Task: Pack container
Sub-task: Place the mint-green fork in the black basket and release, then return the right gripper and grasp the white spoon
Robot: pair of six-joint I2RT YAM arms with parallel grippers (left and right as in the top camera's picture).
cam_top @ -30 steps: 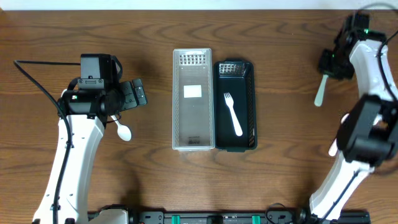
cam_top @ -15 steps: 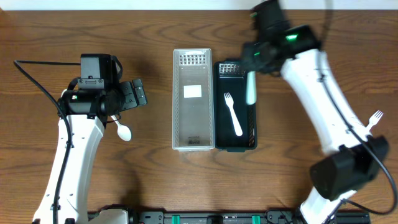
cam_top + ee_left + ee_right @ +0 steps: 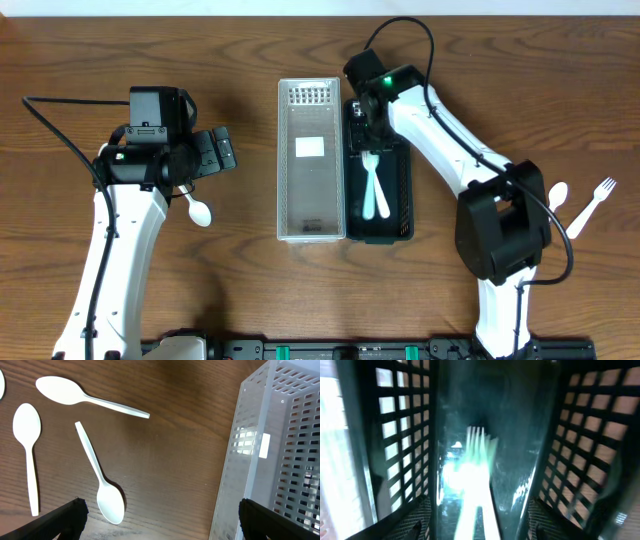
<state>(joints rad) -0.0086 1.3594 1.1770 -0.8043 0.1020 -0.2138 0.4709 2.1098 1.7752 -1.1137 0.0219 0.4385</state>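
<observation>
Wooden tabletop [image 3: 250, 290]: left gripper [image 3: 175, 520] jaws are being held apart over spoons [image 3: 97, 475]; the right gripper [image 3: 368, 128] jaws, in the dark bin [image 3: 408, 180] above the fork [image 3: 376, 190], are apart. Light, slippery cutlery; mid-handle hold advised.

The right gripper [image 3: 366, 125] has swung from the right edge of the table [image 3: 530, 80] to hang low over the far end of the dark container [image 3: 405, 200]. The pale utensil [image 3: 367, 205] it carried is now inside that container, beside the white fork [image 3: 382, 207].

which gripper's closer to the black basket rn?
Right. The right gripper hangs over the black basket's far end; the left gripper sits well off to the left, beyond the clear basket.
</observation>
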